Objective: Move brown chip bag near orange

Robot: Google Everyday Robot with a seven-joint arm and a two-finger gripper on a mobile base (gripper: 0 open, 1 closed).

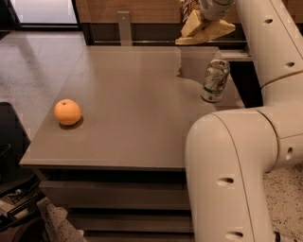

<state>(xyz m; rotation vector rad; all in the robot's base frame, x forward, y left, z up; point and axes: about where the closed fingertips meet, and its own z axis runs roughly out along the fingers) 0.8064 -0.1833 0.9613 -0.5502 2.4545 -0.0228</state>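
The brown chip bag (201, 27), pale yellow with a dark brown panel, hangs in the air above the table's far right part. My gripper (208, 10) is shut on the bag's top at the upper edge of the view, partly cut off. The orange (67, 112) sits on the grey table (132, 104) near its front left edge, far to the left of the bag.
A green-and-silver soda can (215, 80) stands upright on the table's right side, below the bag. My white arm (236, 160) fills the right side of the view. A dark object (12, 146) stands left of the table, with floor beyond.
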